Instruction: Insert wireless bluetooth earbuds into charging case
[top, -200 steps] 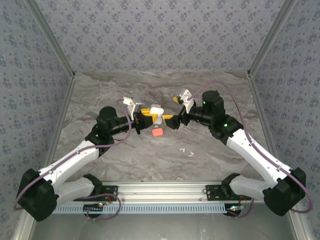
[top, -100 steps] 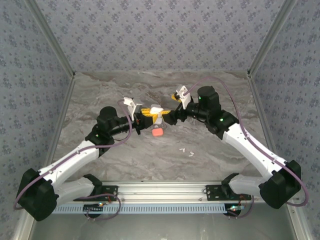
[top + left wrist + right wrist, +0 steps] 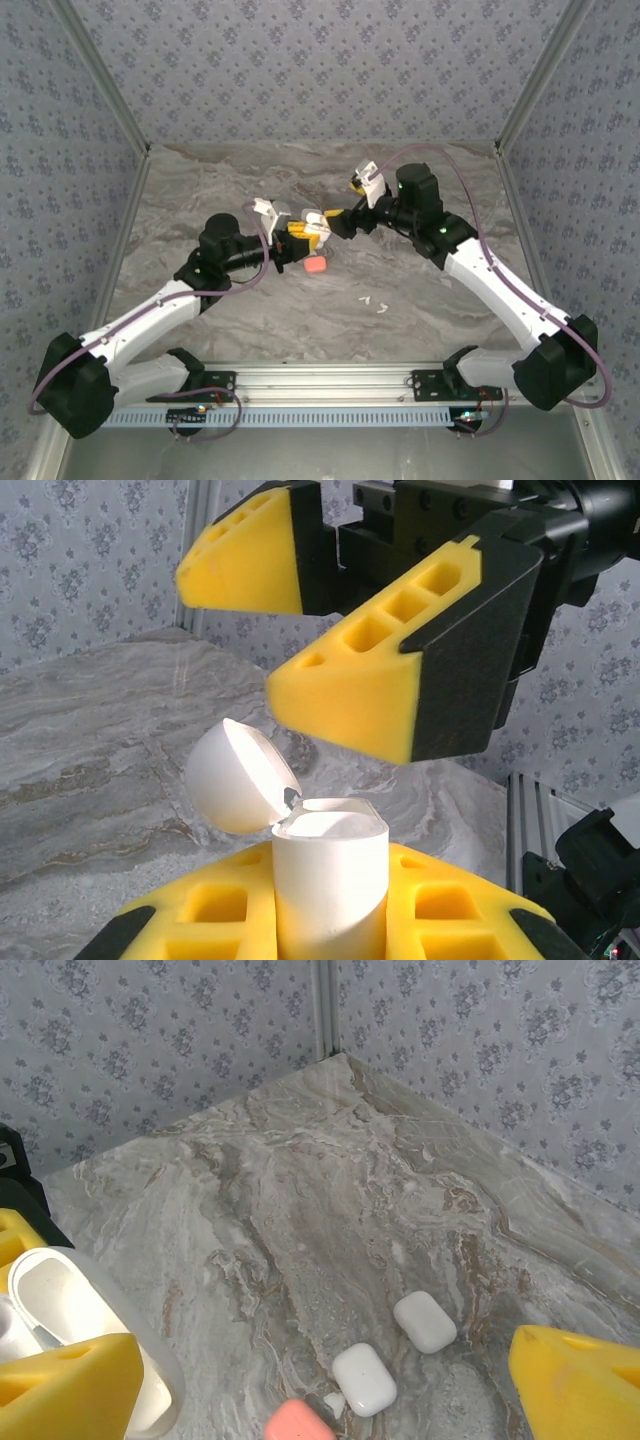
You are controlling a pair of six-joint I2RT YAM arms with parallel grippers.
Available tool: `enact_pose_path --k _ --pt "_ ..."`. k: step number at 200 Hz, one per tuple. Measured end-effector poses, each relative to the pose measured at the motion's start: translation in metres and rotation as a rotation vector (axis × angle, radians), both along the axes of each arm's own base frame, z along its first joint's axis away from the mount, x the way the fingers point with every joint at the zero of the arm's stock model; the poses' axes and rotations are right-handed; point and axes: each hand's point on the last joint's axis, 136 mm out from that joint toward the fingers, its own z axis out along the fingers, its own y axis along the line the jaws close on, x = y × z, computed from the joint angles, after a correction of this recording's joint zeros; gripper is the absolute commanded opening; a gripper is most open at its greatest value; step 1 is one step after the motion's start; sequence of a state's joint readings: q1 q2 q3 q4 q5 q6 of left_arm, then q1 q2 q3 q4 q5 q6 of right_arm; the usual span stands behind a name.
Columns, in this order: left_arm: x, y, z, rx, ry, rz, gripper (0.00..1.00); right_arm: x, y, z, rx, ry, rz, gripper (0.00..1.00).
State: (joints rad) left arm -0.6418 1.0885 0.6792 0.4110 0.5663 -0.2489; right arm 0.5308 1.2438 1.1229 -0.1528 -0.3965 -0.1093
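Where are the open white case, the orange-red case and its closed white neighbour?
open white case [image 3: 328, 880], left wrist view, body front.
orange-red case [image 3: 314, 265], top external view, upper face.
closed white neighbour [image 3: 364, 1379], right wrist view, lid.

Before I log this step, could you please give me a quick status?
Left fingers shut on open white case. Right fingers open, empty, close by. Earbuds loose on table.

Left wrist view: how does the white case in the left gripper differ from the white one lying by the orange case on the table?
The held case has its lid flipped open; the table case is shut. The held case stands upright, clamped in the left gripper; the table case lies flat, untouched. Both are white and rounded.
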Motion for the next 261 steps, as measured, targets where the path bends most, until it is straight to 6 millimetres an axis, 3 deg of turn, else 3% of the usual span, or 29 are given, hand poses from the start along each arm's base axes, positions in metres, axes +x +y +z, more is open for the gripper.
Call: enact_pose_path --k 38,65,89,109,140,173,202,261 --pt "0.008 0.003 -0.002 0.017 -0.014 0.047 0.0 -0.002 -0.034 0.018 0.032 0.013 -0.111 1.0" --pt "0.01 0.008 -0.006 0.019 -0.033 0.082 0.0 0.002 -0.061 0.004 0.028 0.12 -0.234 1.0" --pt "0.011 0.013 -0.011 0.031 -0.045 0.11 0.0 0.004 -0.079 -0.033 -0.01 0.287 -0.334 1.0" --pt "0.013 0.016 -0.009 0.032 -0.059 0.133 0.0 -0.004 -0.088 -0.08 -0.054 0.453 -0.41 0.94" --pt "0.017 0.019 -0.004 0.024 -0.09 0.163 0.0 -0.038 -0.092 -0.162 -0.146 0.713 -0.495 0.8" --pt "0.019 0.02 -0.003 0.026 -0.101 0.176 0.0 -0.074 -0.082 -0.223 -0.268 0.875 -0.538 0.71" --pt "0.02 0.02 -0.002 0.025 -0.102 0.183 0.0 -0.085 -0.074 -0.249 -0.349 0.919 -0.565 0.66" --pt "0.018 0.023 -0.001 0.022 -0.106 0.189 0.0 -0.087 -0.07 -0.275 -0.402 0.965 -0.607 0.51"
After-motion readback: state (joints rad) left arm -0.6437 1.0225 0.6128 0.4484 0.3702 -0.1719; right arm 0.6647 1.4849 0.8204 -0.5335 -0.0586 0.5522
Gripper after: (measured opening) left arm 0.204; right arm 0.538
